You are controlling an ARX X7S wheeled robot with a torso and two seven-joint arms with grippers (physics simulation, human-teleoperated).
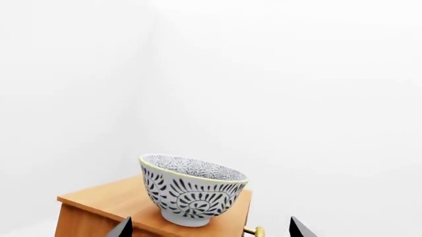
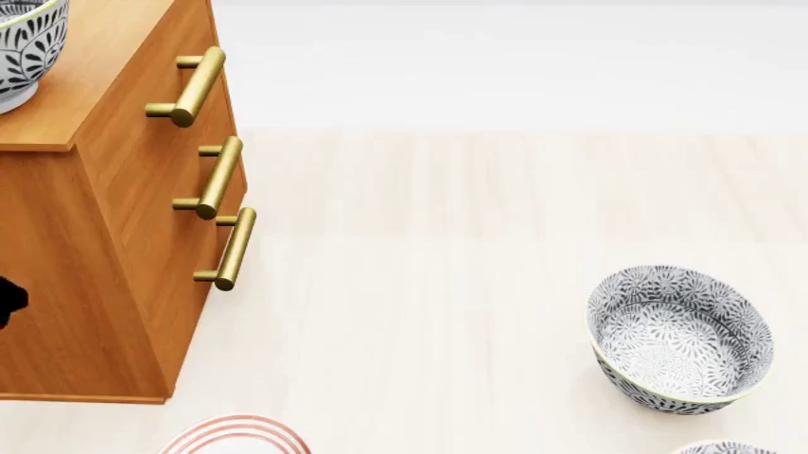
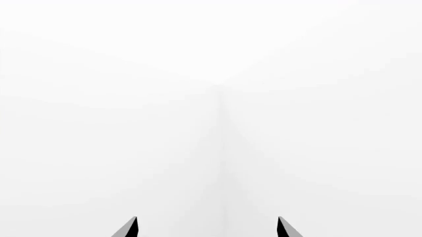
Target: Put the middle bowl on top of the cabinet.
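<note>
The middle bowl (image 1: pixel 192 190), deep with a grey-black leaf pattern and a pale yellow rim, stands upright on the cabinet's light wood top (image 1: pixel 108 197). In the head view the bowl (image 2: pixel 19 47) shows at the top left corner on the cabinet (image 2: pixel 101 236). My left gripper (image 1: pixel 210 228) is open just in front of the bowl, its fingertips (image 1: pixel 124 226) wide apart to either side and touching nothing. My right gripper (image 3: pixel 207 228) is open and empty, facing bare white walls.
A look-alike bowl (image 2: pixel 682 340) sits on the pale floor at the right, and the rim of another (image 2: pixel 726 447) shows at the bottom edge. A white plate with red rings (image 2: pixel 235 437) lies by the cabinet's front corner. Three brass handles (image 2: pixel 221 175) stick out from the drawers.
</note>
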